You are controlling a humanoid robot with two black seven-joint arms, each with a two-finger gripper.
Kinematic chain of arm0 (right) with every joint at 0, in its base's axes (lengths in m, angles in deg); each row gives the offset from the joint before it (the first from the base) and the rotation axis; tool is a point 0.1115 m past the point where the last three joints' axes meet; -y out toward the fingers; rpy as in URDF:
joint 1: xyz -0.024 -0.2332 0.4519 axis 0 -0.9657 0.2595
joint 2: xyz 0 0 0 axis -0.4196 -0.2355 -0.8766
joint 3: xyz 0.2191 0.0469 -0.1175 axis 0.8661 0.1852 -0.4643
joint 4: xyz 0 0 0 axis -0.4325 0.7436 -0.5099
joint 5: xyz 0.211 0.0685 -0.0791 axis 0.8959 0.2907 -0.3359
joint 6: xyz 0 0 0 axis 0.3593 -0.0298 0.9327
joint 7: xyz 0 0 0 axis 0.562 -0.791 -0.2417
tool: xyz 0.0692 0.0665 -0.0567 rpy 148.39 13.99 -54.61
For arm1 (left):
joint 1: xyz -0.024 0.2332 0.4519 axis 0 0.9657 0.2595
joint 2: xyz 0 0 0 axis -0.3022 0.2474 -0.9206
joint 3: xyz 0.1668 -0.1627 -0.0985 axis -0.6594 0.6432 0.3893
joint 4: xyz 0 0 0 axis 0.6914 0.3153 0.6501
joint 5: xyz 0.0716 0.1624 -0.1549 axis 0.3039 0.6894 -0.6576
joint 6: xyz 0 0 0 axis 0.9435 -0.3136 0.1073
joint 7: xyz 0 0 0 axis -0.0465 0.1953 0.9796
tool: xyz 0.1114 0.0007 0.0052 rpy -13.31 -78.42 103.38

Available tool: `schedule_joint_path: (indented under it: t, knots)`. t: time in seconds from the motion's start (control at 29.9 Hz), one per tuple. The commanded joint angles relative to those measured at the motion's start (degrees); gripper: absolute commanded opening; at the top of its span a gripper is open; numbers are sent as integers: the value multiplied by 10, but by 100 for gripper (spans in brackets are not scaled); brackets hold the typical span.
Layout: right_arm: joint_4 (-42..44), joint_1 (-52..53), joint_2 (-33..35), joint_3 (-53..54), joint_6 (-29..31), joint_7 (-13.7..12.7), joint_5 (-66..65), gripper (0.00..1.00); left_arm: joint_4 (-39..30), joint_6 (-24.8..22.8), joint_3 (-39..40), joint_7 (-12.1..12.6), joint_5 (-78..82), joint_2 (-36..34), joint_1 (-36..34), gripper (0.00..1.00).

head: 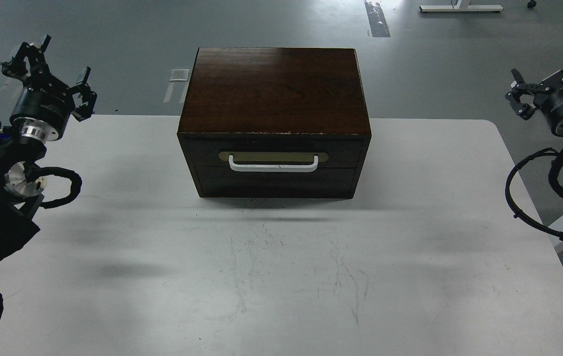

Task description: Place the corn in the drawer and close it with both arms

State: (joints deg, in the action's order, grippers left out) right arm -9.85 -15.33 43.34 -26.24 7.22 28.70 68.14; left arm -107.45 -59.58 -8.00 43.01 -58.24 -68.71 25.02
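The dark brown wooden box (274, 94) stands at the back middle of the white table (281, 277). Its drawer (274, 151) is shut, with the white bar handle (273, 164) on a beige plate facing me. The corn is out of view. My left gripper (46, 62) is at the far left, off the table's back left corner, pointing up and away with its fingers spread and nothing between them. My right gripper (548, 74) is at the far right, beyond the table's right edge, also spread and empty. Both are far from the box.
A plain handleless panel (274, 182) sits under the drawer. Black cable loops (524, 198) hang by the left arm (59, 185) and by the right arm. The grey floor beyond has tape marks (378, 20) and a white stand foot (459, 8).
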Motion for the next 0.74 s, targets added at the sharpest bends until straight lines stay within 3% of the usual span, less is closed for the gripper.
schedule_joint_path:
  t: [0.0, 0.1, 0.23, 0.7]
  knots:
    - [5, -8, -13, 14, 0, -10, 23, 99, 5, 0, 25, 0, -18, 8, 19, 87]
    - [6, -8, -26, 16, 0, -21, 30, 100, 6, 0, 25, 0, -27, 8, 24, 89]
    - [12, -10, -32, 11, 0, -14, 29, 100, 5, 0, 25, 0, -28, 7, 26, 97]
    - [22, -14, -32, 6, 0, -14, 28, 100, 6, 0, 26, 3, -29, 24, 47, 98]
